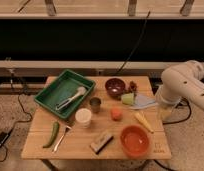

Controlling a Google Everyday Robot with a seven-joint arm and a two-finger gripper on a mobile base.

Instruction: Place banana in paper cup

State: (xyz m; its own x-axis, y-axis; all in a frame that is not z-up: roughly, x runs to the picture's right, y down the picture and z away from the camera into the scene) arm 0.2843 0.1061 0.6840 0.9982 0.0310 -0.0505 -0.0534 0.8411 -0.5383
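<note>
Orange bowl (134, 141) foremost; just behind it the banana (143, 121) lies diagonally. The gripper (164, 111) hangs behind-right of the bowl (grasp cannot be told), paper cup (83, 117) behind-left.

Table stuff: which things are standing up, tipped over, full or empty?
banana: lying on the table, outside any cup.
paper cup: upright, no banana inside.
metal cup: upright.
green cup: tipped on its side.
orange bowl: upright, empty.
green tray: holds a utensil.
gripper: by the table's edge, near the banana.
</note>
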